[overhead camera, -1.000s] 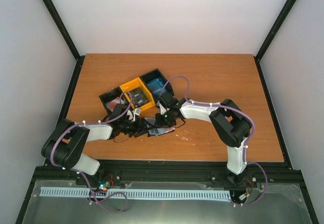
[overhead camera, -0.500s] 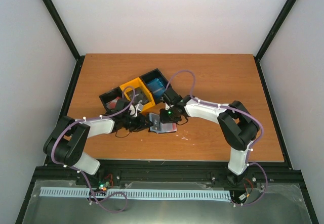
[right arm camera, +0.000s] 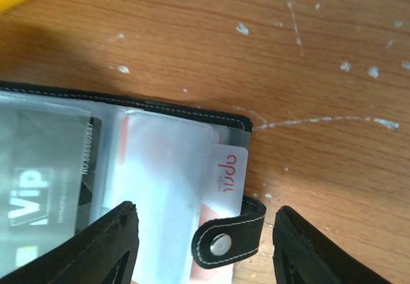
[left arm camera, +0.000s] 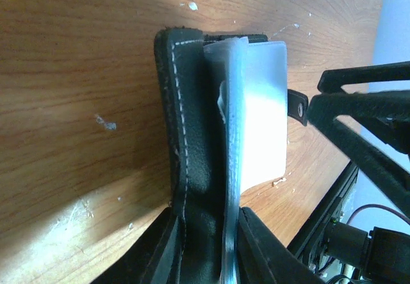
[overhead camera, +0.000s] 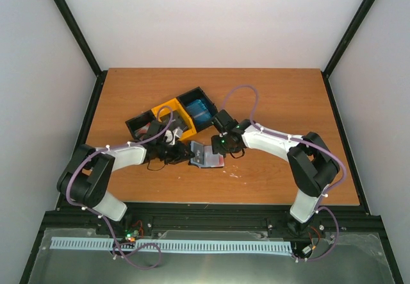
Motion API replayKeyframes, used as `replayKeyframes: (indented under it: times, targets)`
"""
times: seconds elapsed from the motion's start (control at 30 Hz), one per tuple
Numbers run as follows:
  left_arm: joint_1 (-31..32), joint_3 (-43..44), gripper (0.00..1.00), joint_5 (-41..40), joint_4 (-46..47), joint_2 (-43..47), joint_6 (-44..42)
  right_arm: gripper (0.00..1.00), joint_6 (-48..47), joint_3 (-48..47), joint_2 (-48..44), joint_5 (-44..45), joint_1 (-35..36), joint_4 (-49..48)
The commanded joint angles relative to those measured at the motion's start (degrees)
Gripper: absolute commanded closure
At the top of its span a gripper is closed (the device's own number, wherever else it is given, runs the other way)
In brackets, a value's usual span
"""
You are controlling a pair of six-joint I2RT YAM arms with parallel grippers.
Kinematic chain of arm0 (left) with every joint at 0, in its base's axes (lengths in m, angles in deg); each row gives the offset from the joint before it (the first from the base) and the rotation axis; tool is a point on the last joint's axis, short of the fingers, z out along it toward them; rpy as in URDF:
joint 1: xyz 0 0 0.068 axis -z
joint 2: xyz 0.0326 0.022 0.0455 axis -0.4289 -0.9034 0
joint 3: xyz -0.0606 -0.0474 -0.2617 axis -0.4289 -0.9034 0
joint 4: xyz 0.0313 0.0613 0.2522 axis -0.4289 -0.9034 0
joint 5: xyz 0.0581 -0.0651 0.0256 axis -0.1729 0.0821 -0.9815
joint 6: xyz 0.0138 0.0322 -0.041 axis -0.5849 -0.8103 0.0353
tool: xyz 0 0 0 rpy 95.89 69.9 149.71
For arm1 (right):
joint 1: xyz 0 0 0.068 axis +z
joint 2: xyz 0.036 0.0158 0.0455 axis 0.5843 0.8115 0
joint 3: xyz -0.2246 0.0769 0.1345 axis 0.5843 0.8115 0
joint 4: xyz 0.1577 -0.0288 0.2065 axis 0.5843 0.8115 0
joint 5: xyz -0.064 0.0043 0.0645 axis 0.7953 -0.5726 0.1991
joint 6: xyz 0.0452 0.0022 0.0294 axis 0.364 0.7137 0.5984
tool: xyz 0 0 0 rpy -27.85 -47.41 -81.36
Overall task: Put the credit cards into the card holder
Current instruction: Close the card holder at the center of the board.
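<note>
The black card holder (overhead camera: 206,156) lies open on the table, its pale inner pockets facing up. My left gripper (overhead camera: 184,154) is shut on the holder's left edge; in the left wrist view (left arm camera: 208,249) its jaws pinch the black cover (left arm camera: 186,117) and a clear pocket. My right gripper (overhead camera: 219,145) is open over the holder's right end (right arm camera: 202,249), holding nothing. A red-and-white credit card (right arm camera: 229,168) sticks partly out of a clear pocket. A dark card (right arm camera: 38,188) sits in the neighbouring pocket. The closing tab (right arm camera: 227,239) lies between my right fingers.
A black-and-yellow three-compartment tray (overhead camera: 168,109) stands just behind the holder, with blue cards (overhead camera: 199,110) in its right compartment and more cards in the others. White scuff marks (overhead camera: 238,174) dot the wooden table in front of the holder.
My right gripper has drawn back to the right, off the holder. The holder and my left gripper have hardly moved, and the holder's pockets now lie exposed.
</note>
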Motion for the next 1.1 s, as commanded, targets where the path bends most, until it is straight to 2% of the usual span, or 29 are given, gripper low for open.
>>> replayKeyframes:
  times: [0.0,0.17,0.33,0.43,0.67,0.83,1.07]
  targets:
    - [0.20,3.70,0.75,0.25,-2.92,-1.03,-1.66,0.40,-0.10,2.08,0.12,-1.66,-1.03,0.46]
    - [0.35,5.18,0.75,1.18,-4.18,-1.22,-1.15,0.36,-1.02,4.09,1.40,-7.66,-1.04,-1.00]
    - [1.26,6.85,0.74,1.51,-5.32,-1.42,-1.04,0.37,-1.63,4.41,3.07,-8.99,-1.12,-1.39]
    - [2.37,7.83,0.73,1.43,-6.04,-1.60,-0.82,0.40,-1.48,4.00,4.44,-9.24,-1.36,-1.41]
    - [5.57,11.95,0.68,-1.93,-11.20,-2.27,-1.26,0.56,-1.35,4.93,6.01,-8.81,-1.48,-1.20]
    - [8.31,13.64,0.59,0.10,-9.80,-4.72,-1.18,0.58,-1.20,5.88,6.00,-9.34,-1.55,-2.07]
    - [9.55,15.03,0.58,3.32,-4.90,-9.43,-1.18,0.59,-0.30,7.92,5.64,-9.98,-2.19,-4.29]
